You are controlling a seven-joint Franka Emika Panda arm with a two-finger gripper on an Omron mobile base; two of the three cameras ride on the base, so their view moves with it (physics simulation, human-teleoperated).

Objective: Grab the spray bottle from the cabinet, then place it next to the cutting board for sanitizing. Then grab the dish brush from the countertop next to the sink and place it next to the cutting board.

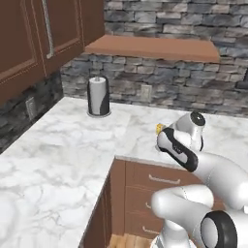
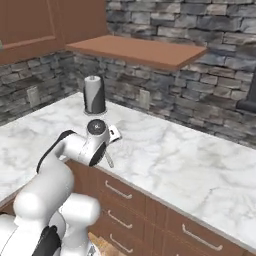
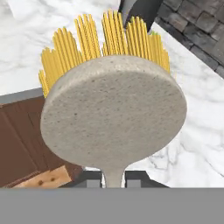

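The pincer (image 3: 114, 178) is clamped on the thin handle of the dish brush (image 3: 114, 114), low on the stem, so the round pale head stands up right in front of the hand camera with its yellow bristles fanning out behind it. Gripping the stem rather than the head looks sensible: the handle is the one part narrow enough for the two small tips, and the bristles stay clear for setting down. In the right base view the brush handle (image 2: 108, 159) hangs from the hand as a pale stick, over the front edge of the table (image 2: 190, 165), lifted off the marble, not resting on it. So the brush is in the air, carried, and by my judgement the fetching half of this step is done and the carrying to the cutting board remains.

Just below the hand run the brown drawer fronts (image 2: 145, 205) with silver pulls. Farther back, toward the rear of the table, stands a paper towel roll (image 1: 99, 96) on a dark holder, well apart from the arm. Behind it rise the stone wall, a wooden shelf (image 1: 155, 47), and at the far left the cabinet (image 1: 34, 34), door closed. Nothing stands close to the raised brush; the towel roll is the only upright thing a wide swing might meet.
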